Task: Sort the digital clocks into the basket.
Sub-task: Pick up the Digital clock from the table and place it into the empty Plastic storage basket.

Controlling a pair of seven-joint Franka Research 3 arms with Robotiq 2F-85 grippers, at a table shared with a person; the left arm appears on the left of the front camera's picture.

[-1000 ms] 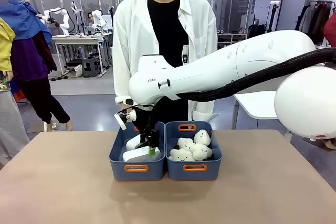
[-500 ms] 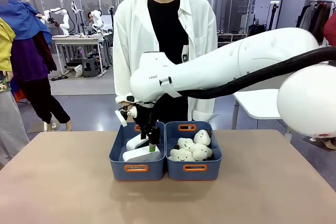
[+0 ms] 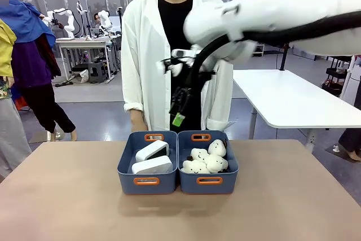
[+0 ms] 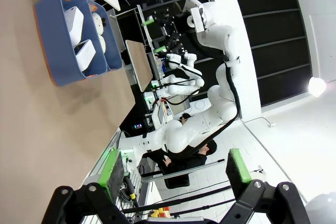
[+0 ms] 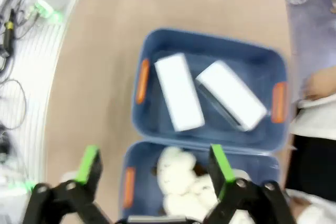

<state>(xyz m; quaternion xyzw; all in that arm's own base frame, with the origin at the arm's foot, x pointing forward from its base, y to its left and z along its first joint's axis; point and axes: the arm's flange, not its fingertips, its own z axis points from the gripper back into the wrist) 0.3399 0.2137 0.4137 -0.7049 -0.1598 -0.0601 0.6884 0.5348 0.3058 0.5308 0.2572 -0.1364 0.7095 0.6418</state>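
Inside left blue basket, mid-desk: two digital clocks, leaning, may slide if jolted; right gripper above, jaws apart, empty; left gripper off to the side, also open and empty

Seen from above, a blue plastic basket with orange handles sits on a tan table. Inside it two white rounded rectangular digital clocks lie side by side, angled apart. Just beside it, a second blue basket holds cream plush toys. The right gripper, its black fingers tipped with green pads, spreads wide, holding nothing. A person's hand shows at the right edge.
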